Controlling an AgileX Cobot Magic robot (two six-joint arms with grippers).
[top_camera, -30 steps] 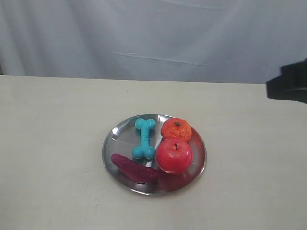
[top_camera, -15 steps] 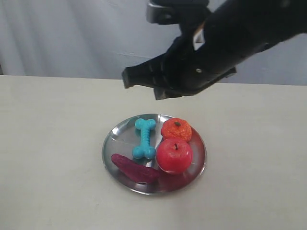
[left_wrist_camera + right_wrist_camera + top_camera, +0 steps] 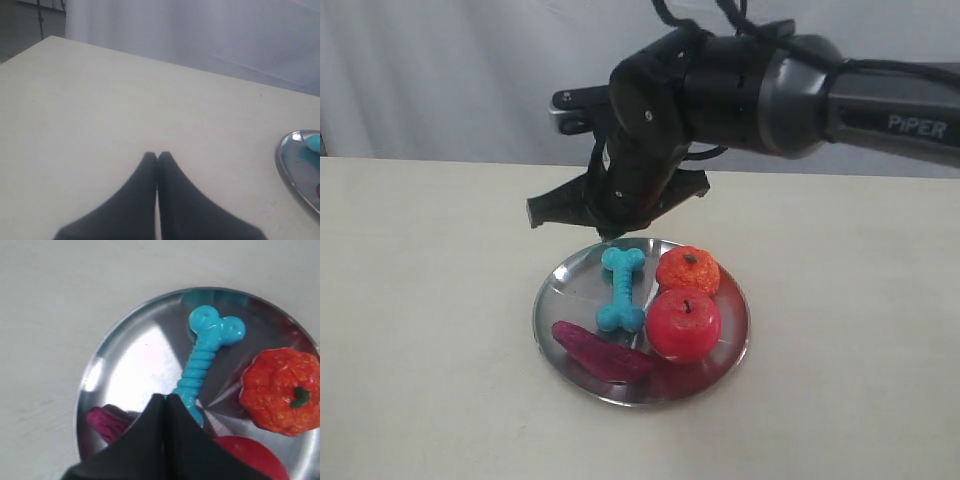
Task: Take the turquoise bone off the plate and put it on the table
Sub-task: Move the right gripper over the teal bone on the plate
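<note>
The turquoise bone (image 3: 621, 290) lies on the left half of the silver plate (image 3: 548, 300), which sits on the cream table (image 3: 430, 300). My right gripper (image 3: 611, 232) hangs shut and empty well above the plate's far side, over the bone's far end. From the right wrist, the bone (image 3: 205, 357) runs across the plate (image 3: 135, 360), its near end hidden behind my shut gripper (image 3: 165, 397). My left gripper (image 3: 158, 155) is shut over bare table, well left of the plate's rim (image 3: 283, 161); it does not show in the exterior view.
On the plate, a red apple (image 3: 682, 323) and an orange pumpkin-like fruit (image 3: 687, 270) sit right of the bone, nearly touching it. A dark purple piece (image 3: 600, 352) lies at the near left. A white curtain (image 3: 440, 80) backs the table.
The right arm has swung in from the right edge and come down over the plate's far side. The bone and the other things on the plate have not moved.
</note>
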